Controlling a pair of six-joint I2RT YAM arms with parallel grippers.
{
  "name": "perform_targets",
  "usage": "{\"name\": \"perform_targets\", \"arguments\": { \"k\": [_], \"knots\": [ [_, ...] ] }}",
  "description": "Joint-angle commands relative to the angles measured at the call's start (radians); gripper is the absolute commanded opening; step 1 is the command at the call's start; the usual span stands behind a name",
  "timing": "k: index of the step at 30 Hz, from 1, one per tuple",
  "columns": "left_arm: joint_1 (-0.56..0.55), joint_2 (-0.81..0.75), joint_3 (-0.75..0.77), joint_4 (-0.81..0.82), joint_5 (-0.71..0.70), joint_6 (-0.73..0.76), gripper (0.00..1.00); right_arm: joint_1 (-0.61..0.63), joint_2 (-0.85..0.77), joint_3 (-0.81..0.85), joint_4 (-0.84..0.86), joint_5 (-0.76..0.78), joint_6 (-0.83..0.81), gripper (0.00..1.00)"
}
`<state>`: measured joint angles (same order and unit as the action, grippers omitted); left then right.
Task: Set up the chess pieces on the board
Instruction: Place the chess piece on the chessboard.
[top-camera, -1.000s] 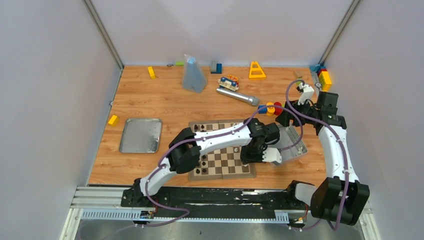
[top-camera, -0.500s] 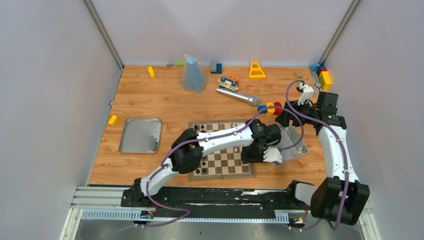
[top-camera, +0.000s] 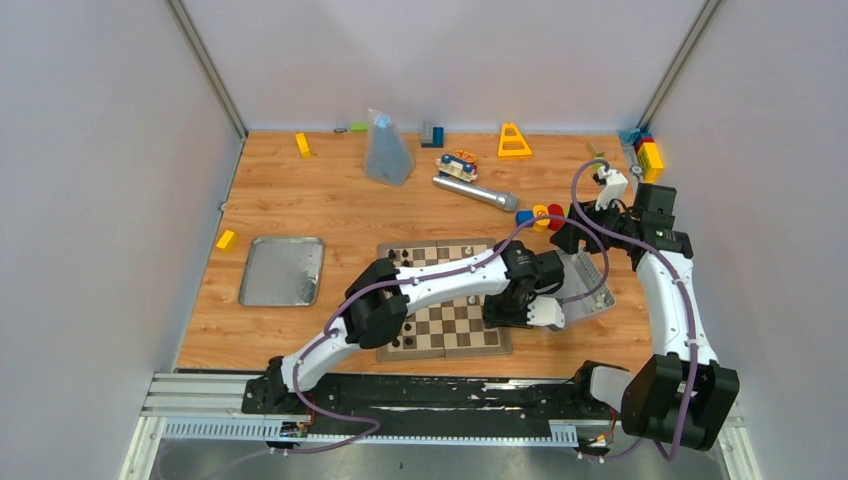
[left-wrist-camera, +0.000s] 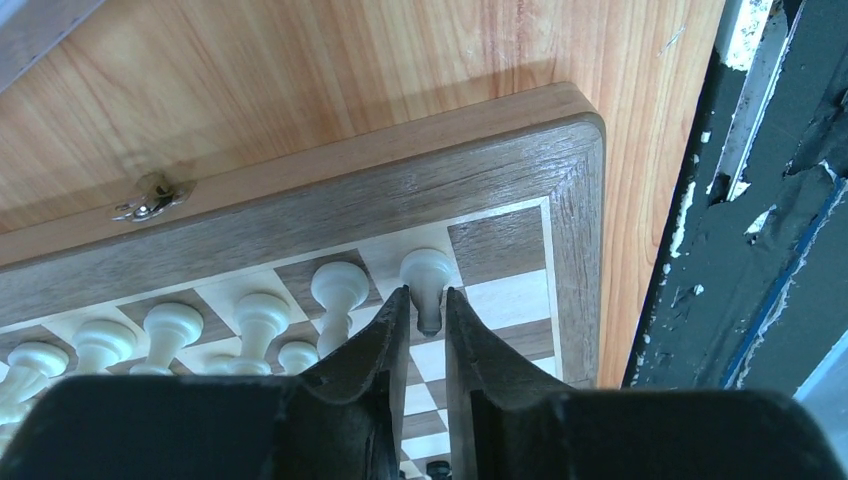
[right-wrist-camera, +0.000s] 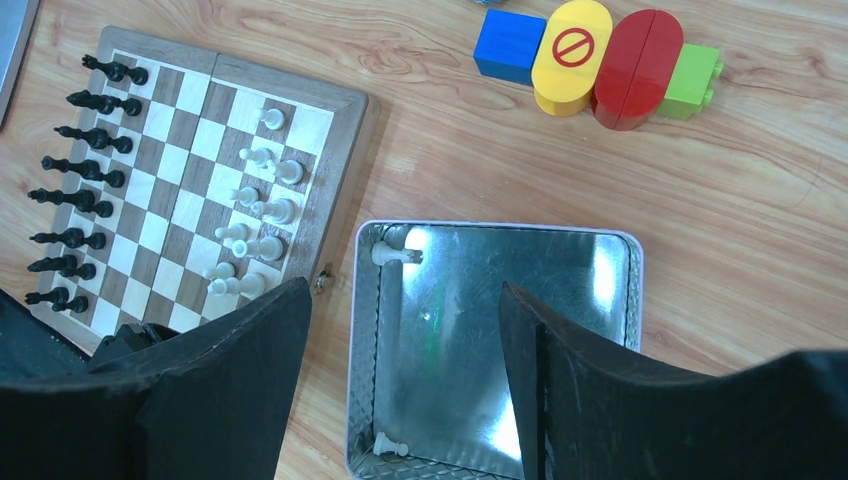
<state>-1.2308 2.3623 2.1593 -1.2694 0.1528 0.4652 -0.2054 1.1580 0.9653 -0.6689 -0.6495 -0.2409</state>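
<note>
The board lies at the table's near middle, and its near right corner fills the left wrist view. A row of white chess pieces stands along that edge, and black pieces line the opposite side. My left gripper is low over the corner. Its jaws stand slightly apart on either side of one white piece, which stands on its square. My right gripper hangs open and empty above the metal tin. Several white pieces lie inside the tin.
A flat metal lid lies left of the board. A silver microphone, a plastic bag, a yellow triangle and toy blocks are scattered toward the back. The black rail runs close to the board's near edge.
The left jaws have parted from around the white piece at the board's corner. The left arm has shifted slightly. The right arm has not moved.
</note>
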Motion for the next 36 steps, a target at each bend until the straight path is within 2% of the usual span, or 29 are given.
{"name": "perform_targets", "arguments": {
  "k": [1, 12, 20, 26, 31, 36],
  "knots": [
    [-0.015, 0.004, 0.044, -0.02, -0.008, -0.016, 0.28, -0.005, 0.002, 0.004, 0.023, -0.026, -0.011, 0.7],
    [-0.016, -0.016, 0.055, -0.028, -0.019, -0.02, 0.37, -0.005, 0.006, 0.003, 0.019, -0.026, -0.018, 0.7],
    [-0.016, -0.134, 0.015, -0.019, -0.046, -0.018, 0.4, -0.006, 0.018, 0.019, -0.065, 0.007, -0.077, 0.7],
    [-0.007, -0.284, -0.043, 0.019, -0.069, -0.003, 0.46, -0.006, 0.07, 0.013, -0.149, 0.161, -0.181, 0.7],
    [0.028, -0.372, -0.082, 0.043, -0.062, 0.008, 0.53, -0.006, 0.135, 0.015, -0.118, 0.337, -0.24, 0.72],
    [0.065, -0.439, -0.126, 0.072, -0.059, 0.014, 0.55, -0.006, 0.26, 0.042, -0.073, 0.52, -0.284, 0.71]
  ]
}}
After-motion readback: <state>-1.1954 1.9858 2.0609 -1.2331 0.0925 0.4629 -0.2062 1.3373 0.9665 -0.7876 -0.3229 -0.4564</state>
